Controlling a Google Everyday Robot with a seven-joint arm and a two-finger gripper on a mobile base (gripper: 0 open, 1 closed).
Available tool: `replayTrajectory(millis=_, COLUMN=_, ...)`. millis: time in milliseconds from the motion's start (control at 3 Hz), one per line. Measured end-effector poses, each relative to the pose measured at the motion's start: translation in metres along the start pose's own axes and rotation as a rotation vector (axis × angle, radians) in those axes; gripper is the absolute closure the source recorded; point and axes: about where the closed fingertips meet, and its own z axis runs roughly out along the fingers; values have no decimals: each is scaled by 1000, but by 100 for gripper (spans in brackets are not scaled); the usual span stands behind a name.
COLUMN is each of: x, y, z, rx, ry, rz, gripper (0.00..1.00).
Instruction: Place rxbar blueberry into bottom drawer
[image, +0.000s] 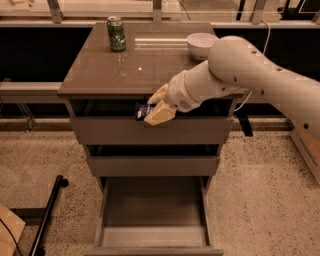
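My gripper (154, 110) is in front of the cabinet's top edge, over the top drawer front, with its cream fingers (160, 114) shut on the rxbar blueberry (142, 111). Only a small dark navy end of the bar with white print shows left of the fingers. The bottom drawer (153, 236) is pulled out below, with a grey inside and nothing in it. The gripper is well above it, roughly over its back edge.
A green can (116, 33) stands at the back left of the cabinet top (100, 70) and a white bowl (201, 44) at the back right. The two shallower drawers (153, 165) above are shut. A black bar (47, 215) lies on the floor at left.
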Motion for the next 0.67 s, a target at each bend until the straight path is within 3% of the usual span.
replayTrajectory(millis=333, x=21, y=18, z=41, rx=1, ry=24, rz=-39, gripper=100)
replayTrajectory(millis=667, x=63, y=41, z=83, rx=-15, ry=16, rz=-21, gripper=100)
